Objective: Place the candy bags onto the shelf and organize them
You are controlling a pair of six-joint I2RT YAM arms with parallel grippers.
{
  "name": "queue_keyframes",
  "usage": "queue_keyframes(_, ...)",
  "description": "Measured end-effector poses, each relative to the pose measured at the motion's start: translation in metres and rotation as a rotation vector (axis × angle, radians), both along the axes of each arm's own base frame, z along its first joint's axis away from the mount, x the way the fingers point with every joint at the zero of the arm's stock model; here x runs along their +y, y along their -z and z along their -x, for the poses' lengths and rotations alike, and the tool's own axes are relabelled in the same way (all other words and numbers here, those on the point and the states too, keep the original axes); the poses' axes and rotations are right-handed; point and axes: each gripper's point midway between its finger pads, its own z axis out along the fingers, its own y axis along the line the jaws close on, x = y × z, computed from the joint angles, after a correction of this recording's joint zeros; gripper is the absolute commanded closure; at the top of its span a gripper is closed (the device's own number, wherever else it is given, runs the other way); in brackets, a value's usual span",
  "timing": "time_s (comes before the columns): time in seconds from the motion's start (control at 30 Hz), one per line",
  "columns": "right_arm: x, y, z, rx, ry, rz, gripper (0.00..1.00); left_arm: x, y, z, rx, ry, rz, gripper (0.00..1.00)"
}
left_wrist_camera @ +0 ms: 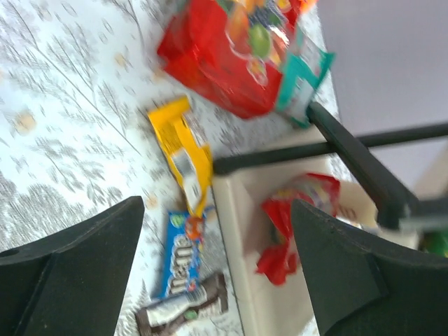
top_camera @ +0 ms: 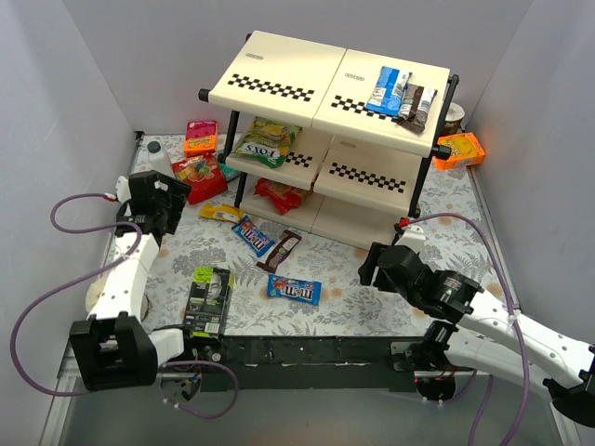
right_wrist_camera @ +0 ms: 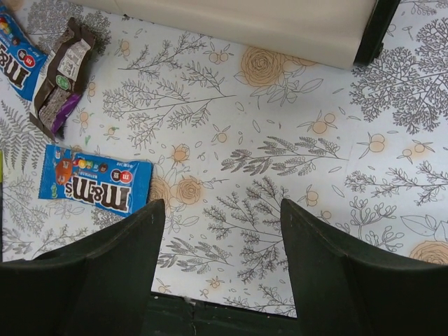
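Note:
The shelf (top_camera: 279, 88) stands at the back, with a blue M&M's bag (top_camera: 386, 90) and brown bars (top_camera: 416, 104) on its top tier. A Fox's bag (top_camera: 265, 141) lies on the middle tier and a red bag (left_wrist_camera: 294, 224) on the bottom one. On the table lie a yellow bag (left_wrist_camera: 185, 150), a blue M&M's bag (left_wrist_camera: 180, 255), a brown bar (left_wrist_camera: 182, 311), a big red bag (left_wrist_camera: 217, 63) and a teal bag (left_wrist_camera: 304, 80). My left gripper (left_wrist_camera: 217, 204) hangs open and empty above them. My right gripper (right_wrist_camera: 220, 204) is open over bare cloth, right of another M&M's bag (right_wrist_camera: 91, 185).
Orange boxes sit at the back left (top_camera: 199, 137) and beside the shelf's right post (top_camera: 462, 149). A black-and-green carton (top_camera: 207, 299) lies near the left arm's base. A white bottle (top_camera: 160, 160) stands by the left wall. Grey walls close in both sides.

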Motion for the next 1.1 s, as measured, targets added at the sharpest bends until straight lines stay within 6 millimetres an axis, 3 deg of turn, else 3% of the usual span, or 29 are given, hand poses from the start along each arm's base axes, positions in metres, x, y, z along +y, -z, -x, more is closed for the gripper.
queue_keyframes(0.2, 0.01, 0.003, -0.008, -0.01, -0.033, 0.035, 0.26, 0.043, 0.04, -0.025, 0.115, -0.003, 0.012, 0.18)
queue_keyframes(0.37, 0.016, -0.001, -0.018, -0.026, -0.061, 0.076, 0.26, 0.044, 0.073, -0.05, 0.174, 0.051, 0.044, 0.23)
queue_keyframes(0.67, 0.019, -0.009, -0.031, -0.059, -0.069, 0.085, 0.26, 0.046, 0.08, -0.086, 0.117, 0.106, 0.018, 0.26)
queue_keyframes(1.1, 0.013, -0.009, -0.037, -0.053, -0.042, 0.082, 0.27, 0.053, 0.086, -0.115, 0.029, 0.157, -0.062, 0.39)
